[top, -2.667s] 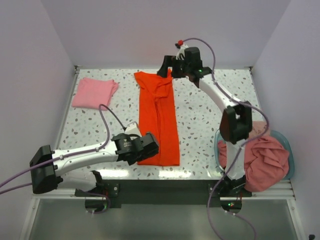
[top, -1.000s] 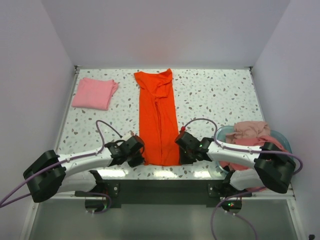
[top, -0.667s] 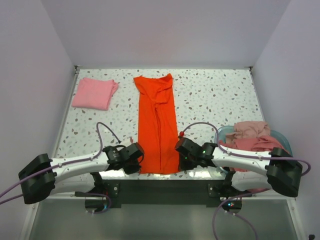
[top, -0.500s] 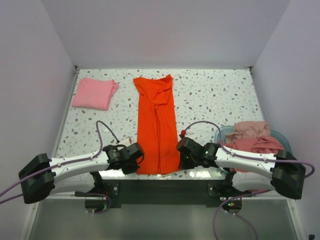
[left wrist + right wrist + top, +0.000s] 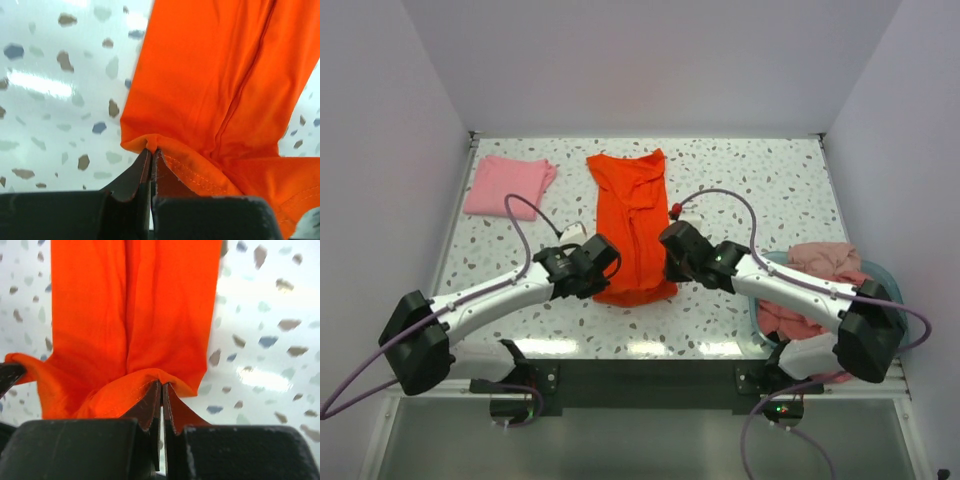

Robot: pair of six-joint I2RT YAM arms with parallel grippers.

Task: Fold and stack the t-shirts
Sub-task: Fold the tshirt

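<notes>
Lab test booth: blank walls (image 5: 650,60), speckled table (image 5: 760,190)

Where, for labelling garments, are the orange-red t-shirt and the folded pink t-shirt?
orange-red t-shirt (image 5: 632,195): top external view, its flat far half.
folded pink t-shirt (image 5: 505,187): top external view, centre of the fold.

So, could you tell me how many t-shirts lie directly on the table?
2: the orange-red t-shirt mid-table, the folded pink t-shirt far left. The salmon heap in the teal tub may hide more.

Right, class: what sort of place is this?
Likely a robotics lab test cell: left arm and right arm bolted to a speckled table, plain walls boxing it in, an orange t-shirt mid-fold.
</notes>
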